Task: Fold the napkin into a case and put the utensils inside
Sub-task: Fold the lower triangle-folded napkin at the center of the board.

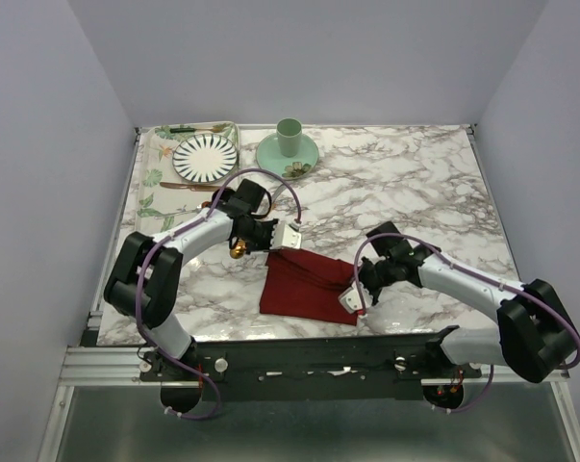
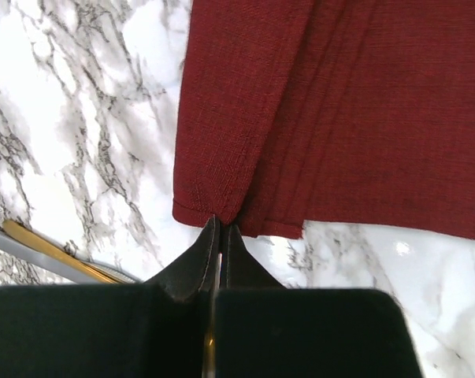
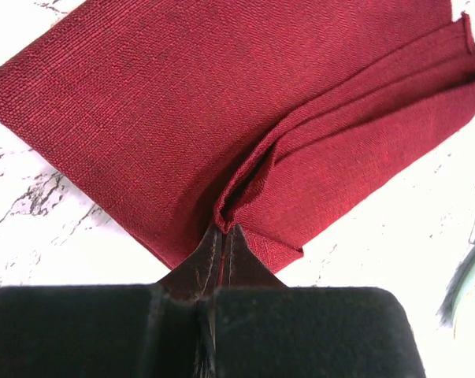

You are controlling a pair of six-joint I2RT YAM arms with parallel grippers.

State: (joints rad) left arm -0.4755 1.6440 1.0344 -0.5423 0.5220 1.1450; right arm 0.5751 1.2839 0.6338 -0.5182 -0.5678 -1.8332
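The left gripper (image 2: 220, 224) has its jaws clenched on a hemmed corner of the napkin (image 1: 304, 284). The cloth lies mid-worktop (image 1: 415, 183), partly folded and not yet a narrow case. The right gripper (image 3: 223, 230) has its jaws pinched on a raised fold at the opposite edge. We judge it best to lift both grips together, carry them level across the cloth and lay the edge parallel to the far one — uneven height would skew the crease. The utensils (image 2: 40, 242) lie just left of the napkin; we would avoid sweeping them. Further back stand a floral tray (image 1: 147, 192), a striped plate (image 1: 205, 157) and a green cup (image 1: 289, 137) — well apart from the cloth.
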